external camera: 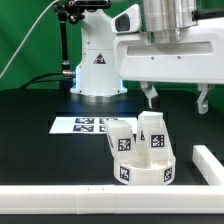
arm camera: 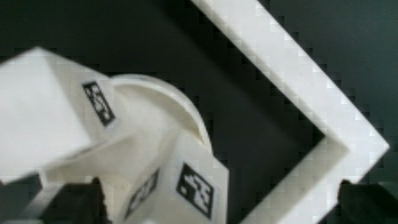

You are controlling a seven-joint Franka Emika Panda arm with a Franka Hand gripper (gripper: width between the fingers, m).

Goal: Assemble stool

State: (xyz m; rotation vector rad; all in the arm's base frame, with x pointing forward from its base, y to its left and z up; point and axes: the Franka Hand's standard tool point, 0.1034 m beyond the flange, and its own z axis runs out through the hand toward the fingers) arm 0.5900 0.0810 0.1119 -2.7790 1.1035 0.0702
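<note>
White plastic stool seat (external camera: 143, 172) sits nr the bench (external camera: 40, 150) front edge, two legs (external camera: 152, 135) in its sockets, long axes tilted. Gripper (external camera: 151, 97) hangs directly above the legs, apart from them, holding nothing; fingers wide apart. Count: 1 seat, 2 legs visible, 1 arm.
</note>
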